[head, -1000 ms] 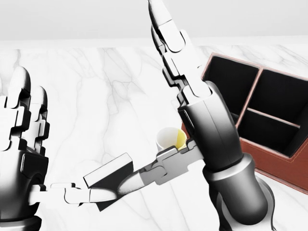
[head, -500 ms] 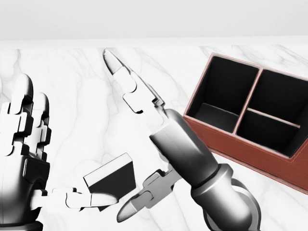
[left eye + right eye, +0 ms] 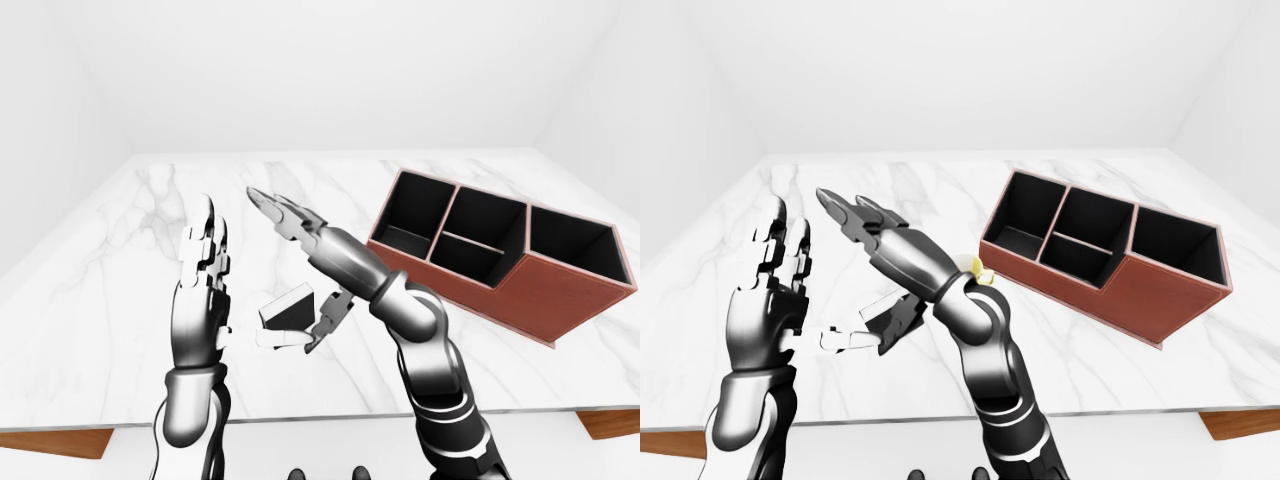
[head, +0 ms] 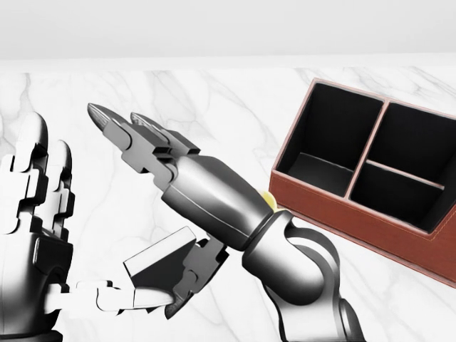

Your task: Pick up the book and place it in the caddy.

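Observation:
The book (image 4: 158, 260) is a small dark block with a pale top, low in the head view and between my two hands. My left hand (image 3: 215, 290) stands open with its fingers upright, and its thumb reaches along the book's lower edge. My right hand (image 3: 290, 270) is open too. Its long fingers slant up and left above the book, and its thumb (image 4: 191, 279) hovers above the book's right side. Neither hand closes round the book. The caddy (image 3: 560, 295) is a red-brown box with several black compartments, at the right on the marble table.
A yellow cup (image 3: 977, 268) shows only as a sliver behind my right forearm, between the book and the caddy. The white marble table (image 3: 120, 230) ends in an edge near the bottom of the eye views. A white wall stands beyond it.
My right hand has swung from pointing straight up to leaning left over the book, and its thumb has closed in on the book's right side. The forearm now hides the cup. The left hand barely moved.

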